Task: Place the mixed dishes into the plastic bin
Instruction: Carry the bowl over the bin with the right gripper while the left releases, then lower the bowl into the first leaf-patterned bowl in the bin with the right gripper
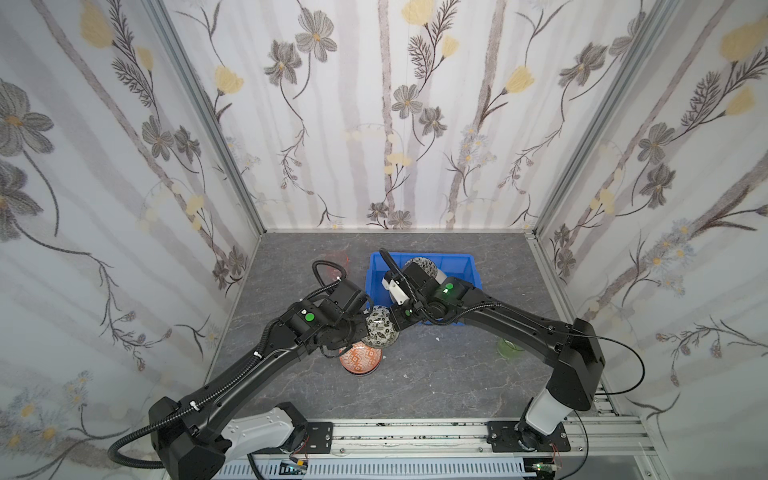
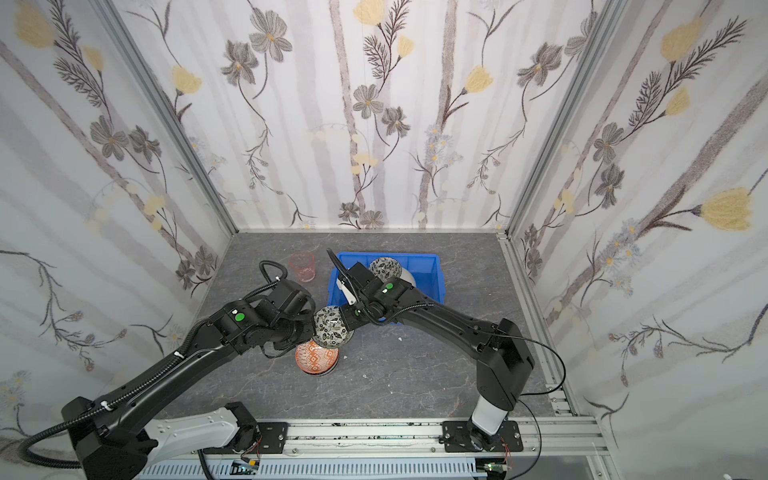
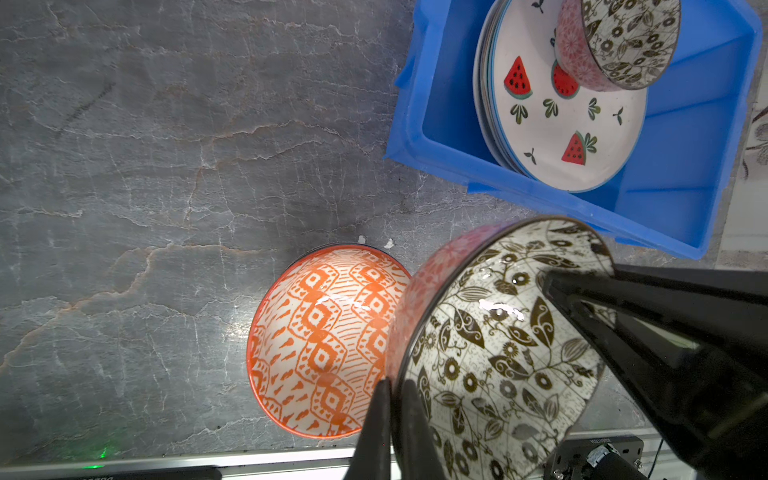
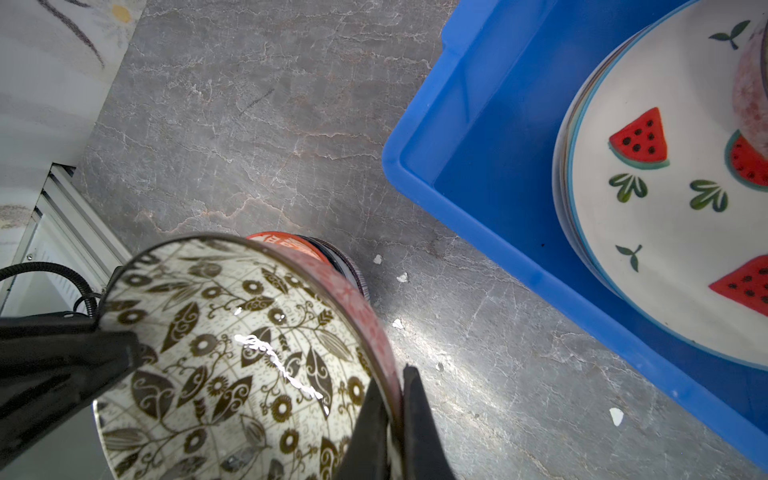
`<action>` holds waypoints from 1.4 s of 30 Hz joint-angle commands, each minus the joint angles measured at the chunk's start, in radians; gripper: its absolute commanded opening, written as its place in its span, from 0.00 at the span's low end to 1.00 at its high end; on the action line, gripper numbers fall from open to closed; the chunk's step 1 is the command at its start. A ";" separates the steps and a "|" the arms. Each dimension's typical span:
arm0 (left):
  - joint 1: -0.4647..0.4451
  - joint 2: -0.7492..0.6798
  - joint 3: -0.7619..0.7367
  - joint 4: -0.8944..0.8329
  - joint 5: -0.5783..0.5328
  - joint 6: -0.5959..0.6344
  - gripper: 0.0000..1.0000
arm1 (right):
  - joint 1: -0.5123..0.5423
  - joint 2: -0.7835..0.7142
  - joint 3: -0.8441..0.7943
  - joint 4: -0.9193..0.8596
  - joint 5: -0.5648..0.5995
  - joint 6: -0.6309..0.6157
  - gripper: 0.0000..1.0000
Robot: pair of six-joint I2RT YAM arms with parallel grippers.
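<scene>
Leaf-patterned bowl (image 1: 379,332) is held clear of the counter (image 1: 436,374), just beside the plastic bin (image 1: 457,262) and partly over an orange bowl (image 1: 359,360). Left pincer (image 3: 397,395) and right pincer (image 4: 395,386) each pinch the rim on opposite sides. Judged glazed ceramic: rigid, slick, breakable, moderately heavy. The rim wall is the proper hold.

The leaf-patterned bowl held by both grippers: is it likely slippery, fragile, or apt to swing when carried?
Probably slippery: the leaf-patterned bowl shows glossy glare, and the left gripper and right gripper each pinch only its thin rim. Likely stiff but fragile; it looks like glazed ceramic. Held at opposite sides, it may swing if one grip lets go.
</scene>
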 commanded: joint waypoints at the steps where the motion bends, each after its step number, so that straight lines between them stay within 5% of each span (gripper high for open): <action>1: 0.002 -0.011 -0.004 0.033 -0.018 -0.010 0.03 | 0.002 0.003 0.008 0.011 -0.020 -0.011 0.02; 10: 0.002 -0.019 -0.007 0.033 -0.018 -0.011 0.38 | 0.000 -0.002 0.006 -0.001 -0.012 -0.011 0.00; 17: 0.011 -0.042 -0.004 0.032 -0.042 -0.016 0.99 | -0.018 -0.017 0.003 -0.020 -0.010 -0.020 0.00; 30: 0.130 -0.039 0.023 0.032 -0.034 0.053 1.00 | -0.209 -0.035 0.033 -0.059 -0.020 -0.077 0.00; 42: 0.199 0.025 0.056 0.033 -0.023 0.137 1.00 | -0.419 0.131 0.217 -0.068 -0.044 -0.112 0.00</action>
